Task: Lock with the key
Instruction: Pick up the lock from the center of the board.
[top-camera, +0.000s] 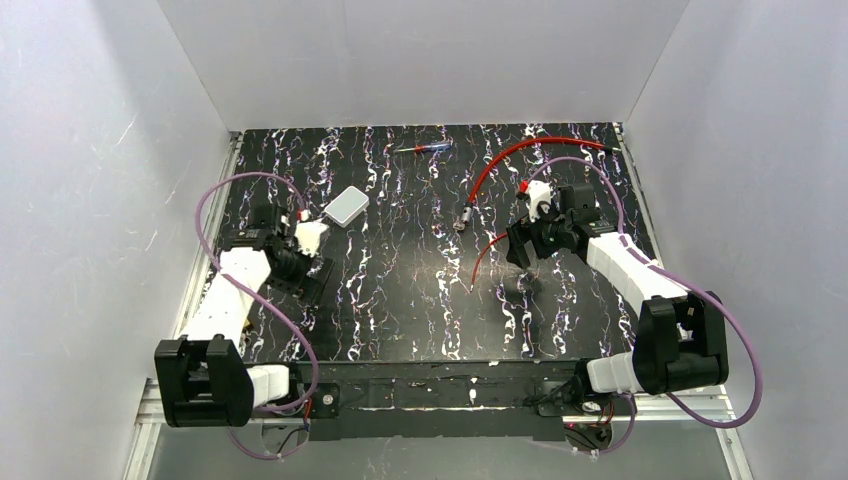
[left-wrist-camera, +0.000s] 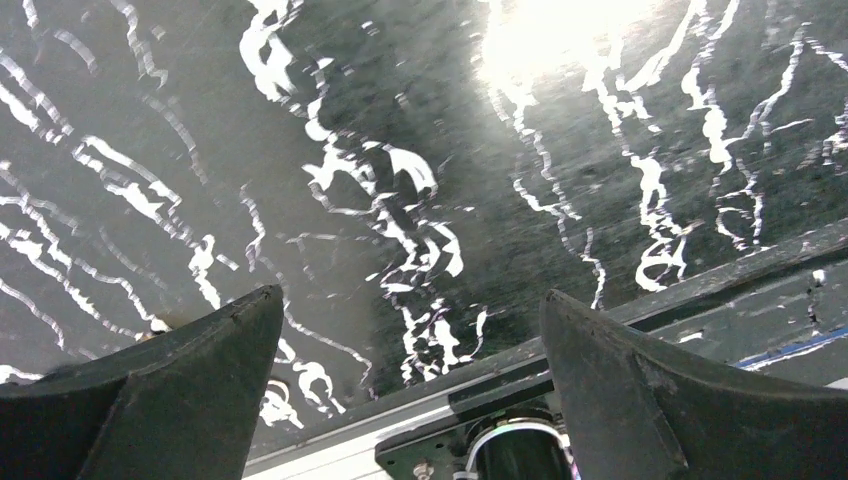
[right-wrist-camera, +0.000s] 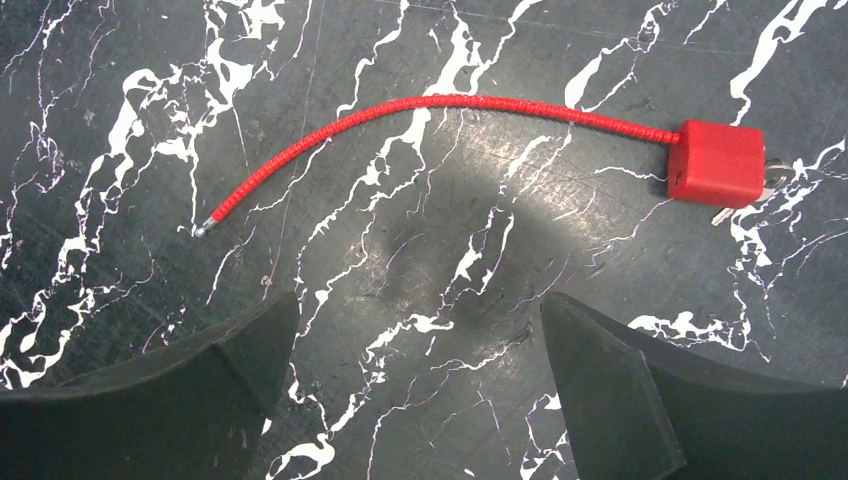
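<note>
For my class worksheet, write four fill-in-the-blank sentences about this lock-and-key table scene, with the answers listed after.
1. The lock body is coloured ___.
2. The left tool and right tool hold nothing; both stand ___.
3. The grey box sits on the ___ half of the table.
4. The table is black with ___ veins.
Answers: red; open; left; white.

key (right-wrist-camera: 780, 176) mostly hidden behind red lock body (right-wrist-camera: 718, 163); overhead, right tool (top-camera: 520, 248) covers that body; far blue-and-red item (top-camera: 421, 149) too small to name.
</note>
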